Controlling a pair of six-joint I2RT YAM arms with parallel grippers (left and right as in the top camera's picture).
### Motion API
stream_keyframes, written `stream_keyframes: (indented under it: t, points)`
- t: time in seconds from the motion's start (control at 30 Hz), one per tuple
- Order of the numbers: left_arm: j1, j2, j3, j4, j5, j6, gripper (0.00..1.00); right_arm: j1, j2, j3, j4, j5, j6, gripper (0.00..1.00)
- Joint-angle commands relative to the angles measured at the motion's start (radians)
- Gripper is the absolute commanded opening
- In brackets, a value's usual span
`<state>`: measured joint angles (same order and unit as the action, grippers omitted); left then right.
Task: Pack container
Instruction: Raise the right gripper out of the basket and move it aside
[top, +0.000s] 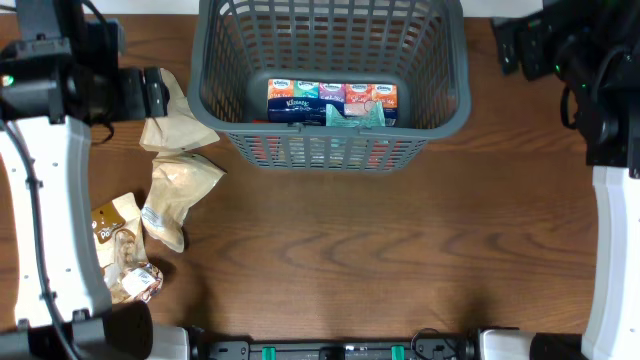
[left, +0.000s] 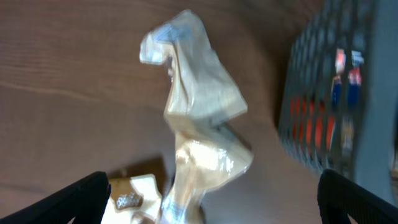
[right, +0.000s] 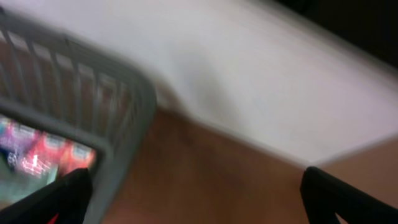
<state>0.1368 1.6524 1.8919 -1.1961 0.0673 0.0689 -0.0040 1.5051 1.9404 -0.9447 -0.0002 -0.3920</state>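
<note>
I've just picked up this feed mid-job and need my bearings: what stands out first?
The big grey container at the table's top centre catches the eye first, with a row of colourful tissue packs on its floor. Next come the crumpled tan packets lying on the wood to its left, with the left gripper open above one of them.

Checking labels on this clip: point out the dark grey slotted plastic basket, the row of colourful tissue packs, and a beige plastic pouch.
dark grey plastic basket (top: 300, 148), overhead view, near lattice wall.
row of tissue packs (top: 331, 98), overhead view, middle pack's top.
beige plastic pouch (top: 182, 183), overhead view, its flat middle.
</note>
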Motion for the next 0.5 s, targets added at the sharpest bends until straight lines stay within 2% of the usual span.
stream_keyframes:
  t: [0.0,0.1,0.2,0.47]
  points:
    - [0.004,0.114,0.003,0.053,-0.052,-0.113,0.95,-0.024,0.016,-0.005,-0.053,-0.019,0.055,0.96]
    - [0.005,0.204,0.003,0.114,-0.091,-0.205,0.95,-0.023,0.019,-0.005,-0.095,-0.019,0.055,0.96]
    - [0.009,0.291,0.003,0.158,-0.090,-0.246,0.95,-0.023,0.019,-0.006,-0.121,-0.019,0.055,0.96]
    - [0.031,0.488,0.003,0.166,-0.060,-0.265,0.95,-0.023,0.027,-0.010,-0.158,-0.019,0.055,0.97]
